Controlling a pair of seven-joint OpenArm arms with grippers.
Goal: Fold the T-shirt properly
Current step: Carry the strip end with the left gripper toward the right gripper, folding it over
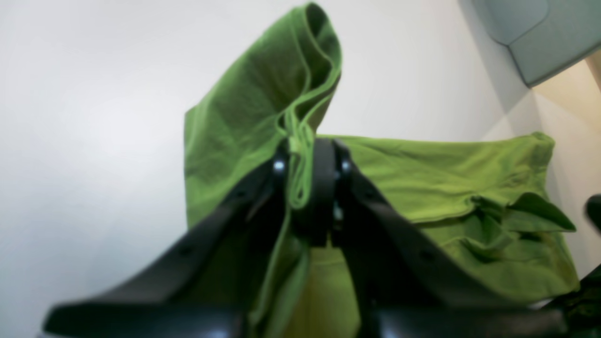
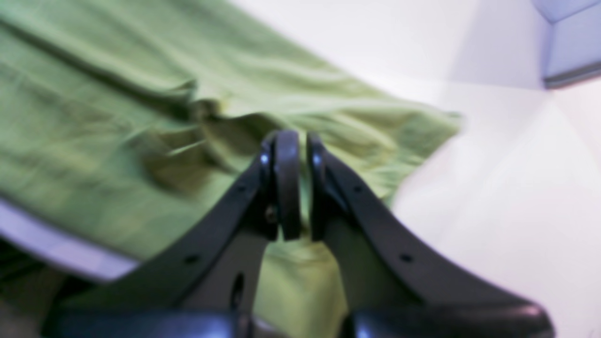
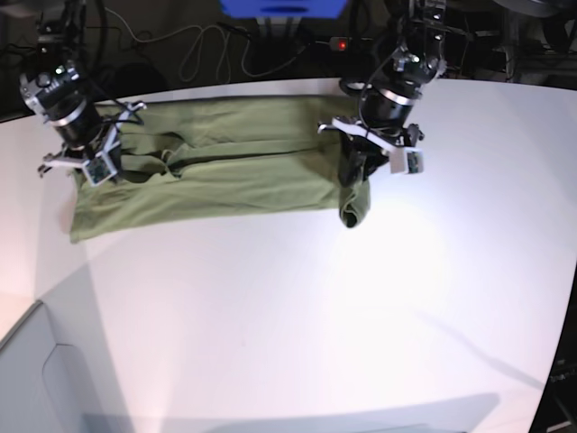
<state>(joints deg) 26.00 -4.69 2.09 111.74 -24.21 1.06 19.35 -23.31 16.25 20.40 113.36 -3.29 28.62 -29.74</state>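
Observation:
The olive-green T-shirt [image 3: 225,171] lies as a long band across the far part of the white table [image 3: 315,316]. My left gripper [image 3: 354,171] is shut on the band's right end and holds it up, so a fold droops below it. In the left wrist view the pinched cloth stands up between the jaws of the left gripper [image 1: 305,159], and the rest of the T-shirt [image 1: 446,188] spreads behind. My right gripper [image 3: 90,170] is at the shirt's left end. In the blurred right wrist view the right gripper [image 2: 298,150] is shut over rumpled T-shirt [image 2: 94,141]; I see no cloth between the jaws.
A blue box [image 3: 284,7] and cables [image 3: 198,45] sit behind the table's far edge. A grey bin-like object [image 3: 36,379] stands at the near left corner. The table's left edge runs close to the right arm.

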